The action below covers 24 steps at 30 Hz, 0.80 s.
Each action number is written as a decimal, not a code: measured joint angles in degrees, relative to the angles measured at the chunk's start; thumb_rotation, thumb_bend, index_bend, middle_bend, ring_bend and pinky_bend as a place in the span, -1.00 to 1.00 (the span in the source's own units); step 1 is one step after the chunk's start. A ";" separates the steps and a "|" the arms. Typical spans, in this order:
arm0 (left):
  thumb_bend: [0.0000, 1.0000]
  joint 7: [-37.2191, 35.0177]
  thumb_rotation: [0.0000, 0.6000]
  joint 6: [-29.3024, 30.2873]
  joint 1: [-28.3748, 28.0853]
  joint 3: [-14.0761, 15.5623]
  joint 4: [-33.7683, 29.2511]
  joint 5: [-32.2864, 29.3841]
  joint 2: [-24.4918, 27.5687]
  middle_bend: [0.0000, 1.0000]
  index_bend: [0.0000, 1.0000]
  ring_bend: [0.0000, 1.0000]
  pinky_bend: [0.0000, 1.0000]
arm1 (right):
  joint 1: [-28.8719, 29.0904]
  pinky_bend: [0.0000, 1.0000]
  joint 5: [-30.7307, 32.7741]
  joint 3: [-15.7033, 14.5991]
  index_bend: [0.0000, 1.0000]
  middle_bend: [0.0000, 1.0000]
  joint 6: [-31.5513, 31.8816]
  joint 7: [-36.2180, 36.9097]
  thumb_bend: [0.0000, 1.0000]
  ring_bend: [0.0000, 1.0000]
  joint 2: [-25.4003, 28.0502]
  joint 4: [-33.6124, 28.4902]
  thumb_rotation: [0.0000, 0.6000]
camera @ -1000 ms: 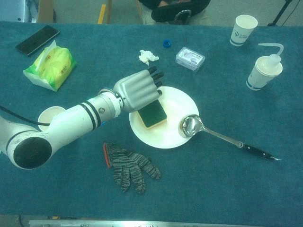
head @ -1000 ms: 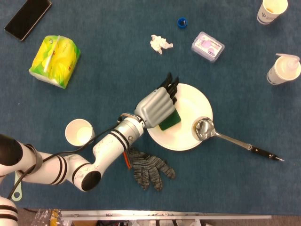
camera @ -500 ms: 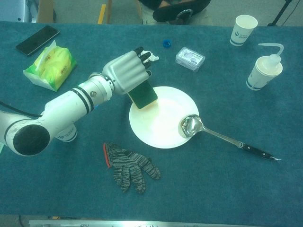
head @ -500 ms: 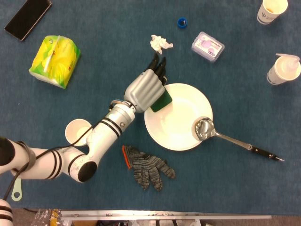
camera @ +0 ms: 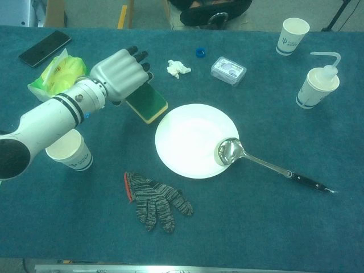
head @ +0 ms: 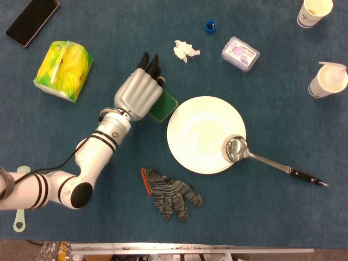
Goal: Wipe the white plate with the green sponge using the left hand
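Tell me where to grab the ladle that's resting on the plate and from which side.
Grip the ladle by its dark handle end, coming from above on the right. The bowl rests on the white plate rim, while the long handle lies flat on open cloth, so there's likely room there.

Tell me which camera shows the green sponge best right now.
The chest view: the green rectangular sponge shows most of its top face and yellow edge, beside the round white plate, under the left robot hand. In the head view, the sponge is largely covered by that robot hand, only a green strip showing.
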 measured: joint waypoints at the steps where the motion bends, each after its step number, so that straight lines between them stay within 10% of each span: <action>1: -0.43 -0.10 1.00 -0.23 0.23 0.08 -0.08 -1.07 0.34 -0.62 -0.46 -0.92 -0.84 | 0.00 -0.36 -0.07 -0.01 -0.40 -0.41 0.08 -0.11 -0.48 -0.60 0.03 -0.14 1.00; 7: -0.43 -1.05 1.00 -0.79 1.29 0.08 -0.77 -6.09 2.24 -0.75 -0.99 -0.95 -0.84 | -0.01 -0.36 -0.22 0.01 -0.40 -0.41 0.35 -0.73 -0.48 -0.60 0.32 -0.82 1.00; 24: -0.43 -21.66 1.00 2.47 8.43 -1.65 -4.63 0.37 10.72 -0.68 -0.78 -0.94 -0.84 | 0.00 -0.36 1.39 0.46 -0.40 -0.41 -0.28 -1.46 -0.48 -0.60 0.95 -1.13 1.00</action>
